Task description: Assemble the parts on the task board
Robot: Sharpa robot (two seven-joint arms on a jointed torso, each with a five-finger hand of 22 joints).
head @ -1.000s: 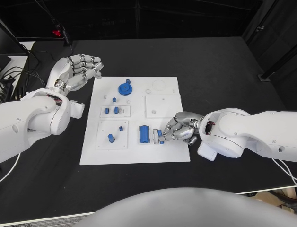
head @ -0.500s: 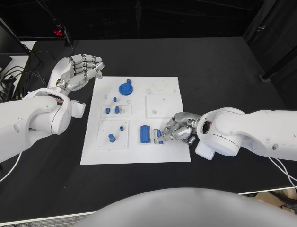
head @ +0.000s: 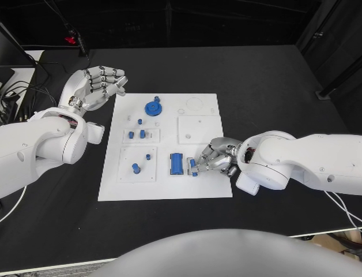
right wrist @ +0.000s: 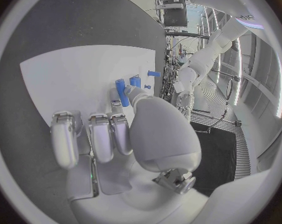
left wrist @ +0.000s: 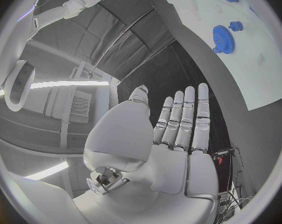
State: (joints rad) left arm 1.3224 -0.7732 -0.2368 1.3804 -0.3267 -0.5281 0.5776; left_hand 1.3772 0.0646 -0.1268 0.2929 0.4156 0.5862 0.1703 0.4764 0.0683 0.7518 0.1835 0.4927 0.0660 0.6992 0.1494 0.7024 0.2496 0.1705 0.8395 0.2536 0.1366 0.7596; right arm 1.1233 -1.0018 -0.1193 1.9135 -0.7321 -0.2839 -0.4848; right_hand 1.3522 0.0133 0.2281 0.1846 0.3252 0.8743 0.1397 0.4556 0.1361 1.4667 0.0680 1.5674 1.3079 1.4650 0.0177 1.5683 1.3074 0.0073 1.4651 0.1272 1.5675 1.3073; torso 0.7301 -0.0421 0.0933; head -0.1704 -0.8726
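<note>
The white task board point(head: 199, 187) lies mid-table. On it are a blue gear point(head: 153, 108), a blue block point(head: 176, 164) and several small blue pegs point(head: 136, 168). My right hand point(head: 215, 158) rests on the board's right side with its fingers curled. It pinches a small blue peg point(head: 195, 168) between thumb and a finger, just right of the block. The right wrist view shows that peg point(right wrist: 120, 90) at the thumb tip point(right wrist: 133, 92), low over the board point(right wrist: 66, 77). My left hand point(head: 98, 82) hovers open and flat beyond the board's far left corner, with the gear point(left wrist: 223, 37) ahead of it.
The board has raised white square plates point(head: 198, 129) and a round recess point(head: 196, 104) on its far right. Black table surrounds it. Cables and equipment point(head: 2, 92) lie at the table's left edge, behind my left arm.
My right hand and arm have edged slightly left, toward the blue block, with the peg still in the fingers. The left hand has not moved.
</note>
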